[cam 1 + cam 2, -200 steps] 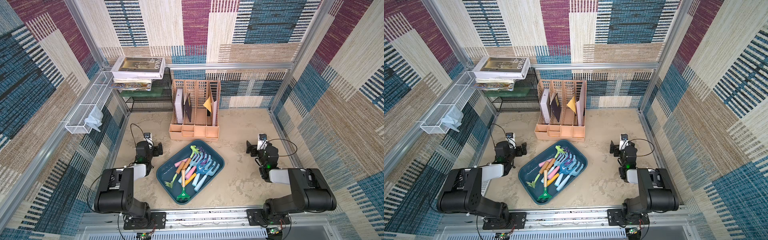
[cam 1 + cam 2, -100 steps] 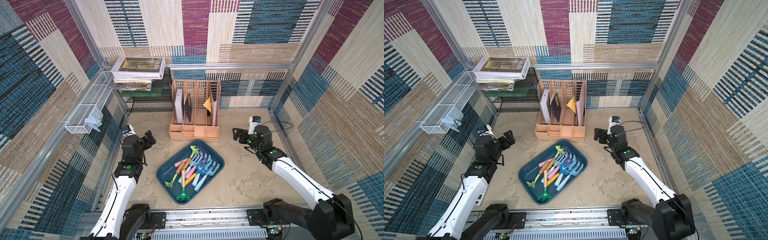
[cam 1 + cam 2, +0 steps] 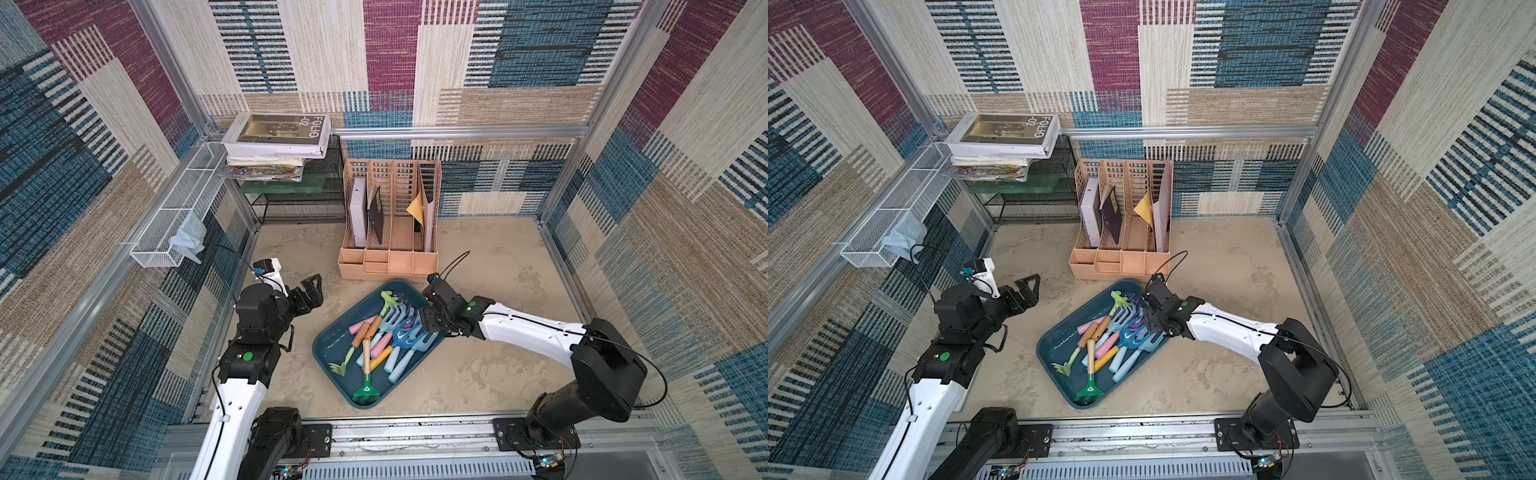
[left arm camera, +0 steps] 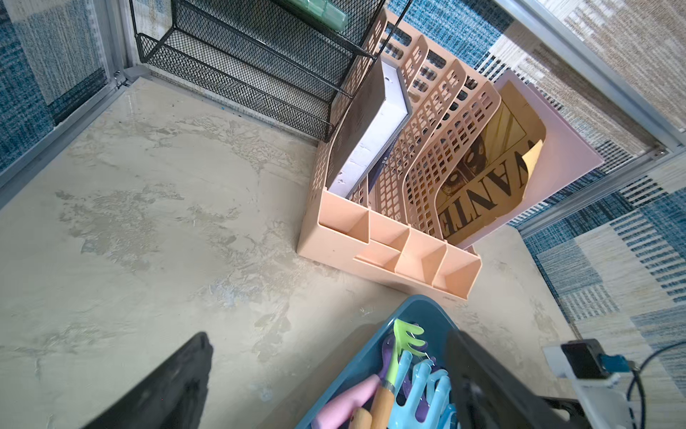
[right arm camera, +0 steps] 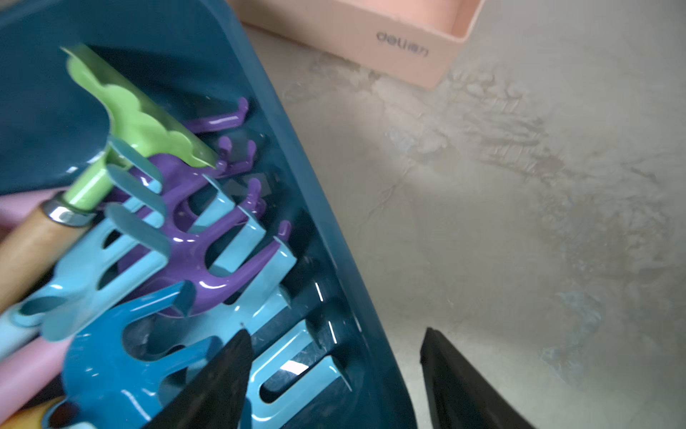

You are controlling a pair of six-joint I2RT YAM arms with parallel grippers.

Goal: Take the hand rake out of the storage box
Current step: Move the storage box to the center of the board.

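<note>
**As the arms unfold: right gripper set at box rim, nothing lifted yet**

Whereas both arms were folded low beside the box a second ago, both are now stretched forward. At far left, the white wire basket [image 3: 166,235] is untouched. The left gripper [image 3: 313,291] has been raised and is held over bare table [image 3: 307,253], left of the storage box [image 3: 340,332] and apart from it. Its jaws are spread wide and nothing is held.

The storage box is unmoved, set diagonally just in front of the peach file organizer [image 3: 388,266]. The hand rakes [image 3: 395,332] are all still piled inside, heads stacked along the right side: lime-green rake [image 3: 388,297] on top, purple rake [image 5: 193,260] under it, blue heads beside.

The right gripper [image 5: 334,334] has been brought down to the right rim of the box. In the wrist view, one finger [image 5: 219,379] is placed inside, over the tines of a light-blue rake [image 5: 274,356]. The other is outside, over the table, so the wall is straddled. The jaws are parted and nothing is clamped; whether the tines are touched cannot be told.

Judgement: reach done, grasp not. If the jaws are closed here, the wall could be caught with the tines and the box dragged. The heads are interlocked, so neighbours may be lifted too.
</note>
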